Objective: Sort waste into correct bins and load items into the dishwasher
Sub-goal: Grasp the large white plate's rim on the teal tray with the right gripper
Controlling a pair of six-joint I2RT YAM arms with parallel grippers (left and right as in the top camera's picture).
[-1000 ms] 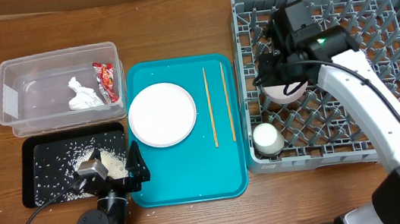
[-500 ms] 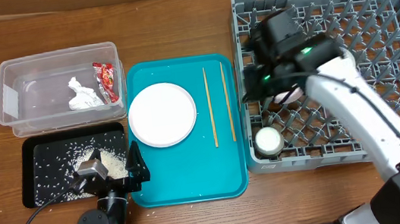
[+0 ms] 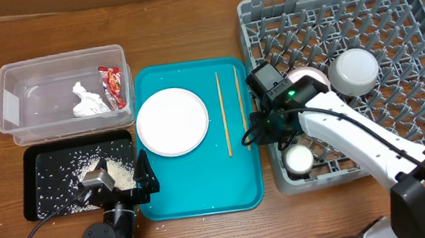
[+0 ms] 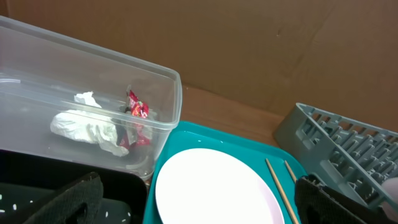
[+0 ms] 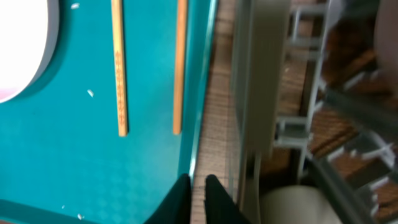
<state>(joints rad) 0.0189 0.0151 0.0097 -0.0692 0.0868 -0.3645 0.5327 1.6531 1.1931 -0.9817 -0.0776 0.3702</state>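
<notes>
A white plate [image 3: 172,122] and two wooden chopsticks [image 3: 224,113] lie on the teal tray [image 3: 205,193]. The grey dish rack [image 3: 396,23] holds an upturned white bowl [image 3: 354,71], a pinkish bowl [image 3: 311,78] and a white cup [image 3: 298,158]. My right gripper [image 3: 260,132] is shut and empty, low over the gap between the tray's right edge and the rack [image 5: 261,93]; its fingers [image 5: 198,186] point down beside the chopsticks [image 5: 119,68]. My left gripper [image 3: 115,188] is open and empty at the tray's front left corner, with the plate [image 4: 214,186] ahead of it.
A clear bin [image 3: 63,93] at the back left holds a crumpled tissue [image 3: 87,100] and a red wrapper [image 3: 113,84]. A black tray [image 3: 41,181] with scattered rice sits in front of it. Brown table surface surrounds everything.
My right arm moved left and down from over the rack to its left edge. The rack shifted and turned slightly. The white bowl now sits uncovered in the rack.
</notes>
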